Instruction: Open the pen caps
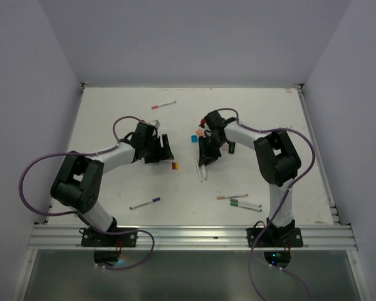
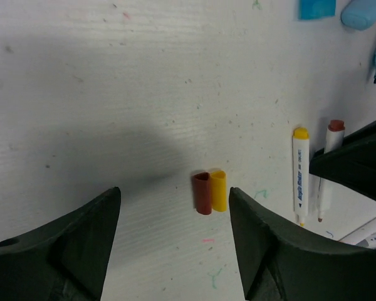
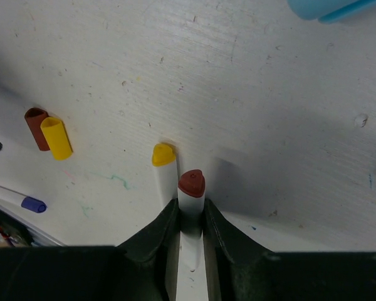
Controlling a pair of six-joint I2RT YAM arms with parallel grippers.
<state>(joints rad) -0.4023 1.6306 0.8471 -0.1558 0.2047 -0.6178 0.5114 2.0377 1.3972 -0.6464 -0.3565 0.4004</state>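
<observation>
Two loose pen caps, a red-brown cap (image 2: 202, 194) and a yellow cap (image 2: 219, 190), lie side by side on the table. They lie just ahead of my open, empty left gripper (image 2: 174, 210), nearer its right finger. They also show in the right wrist view (image 3: 50, 133) and as a small orange spot in the top view (image 1: 175, 165). My right gripper (image 3: 191, 210) is shut on a white pen barrel with a red-brown end (image 3: 191, 183). A second white pen with a yellow end (image 3: 163, 155) lies right beside it. Both grippers (image 1: 165, 150) (image 1: 207, 157) are low over the table's middle.
A blue cap (image 2: 317, 7) and a light blue highlighter (image 2: 363, 14) lie further back. A pen with a purple cap (image 1: 144, 203) lies near left. A pen with a red cap (image 1: 163, 105) lies far back. Three capped pens (image 1: 238, 200) lie near right.
</observation>
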